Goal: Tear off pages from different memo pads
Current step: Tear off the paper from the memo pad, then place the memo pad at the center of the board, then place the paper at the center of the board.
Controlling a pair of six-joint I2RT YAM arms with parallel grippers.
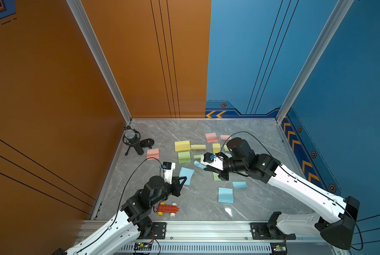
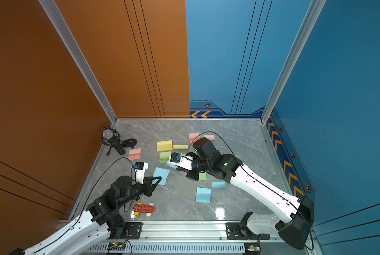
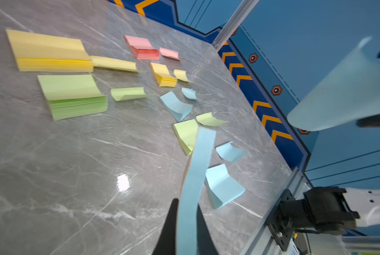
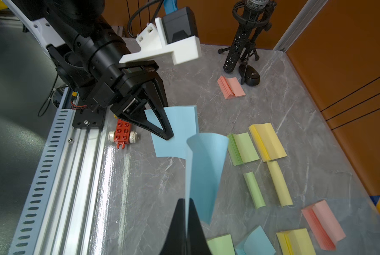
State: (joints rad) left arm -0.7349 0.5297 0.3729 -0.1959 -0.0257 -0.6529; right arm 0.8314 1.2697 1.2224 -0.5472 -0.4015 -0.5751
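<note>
Grey marble desk (image 1: pixel 162 130), pads (image 1: pixel 182 145) + loose pages (image 1: pixel 197 146) spread mid/far | L fingers (image 4: pixel 167 133) closed on thin blue memo pad (image 4: pixel 182 123), near-left of centre | R fingers (image 4: pixel 177 223) pinch curled blue page (image 4: pixel 206 167) just right of it | step: prob. tearing blue page off; can't tell if still stuck | nxt: pull apart, lay page dwn

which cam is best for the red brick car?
Right wrist: the red brick car is close, with its studs and two white wheels sharp. Both top views show it lengthwise but small, near the table's front rail. The left wrist view doesn't show it.
</note>
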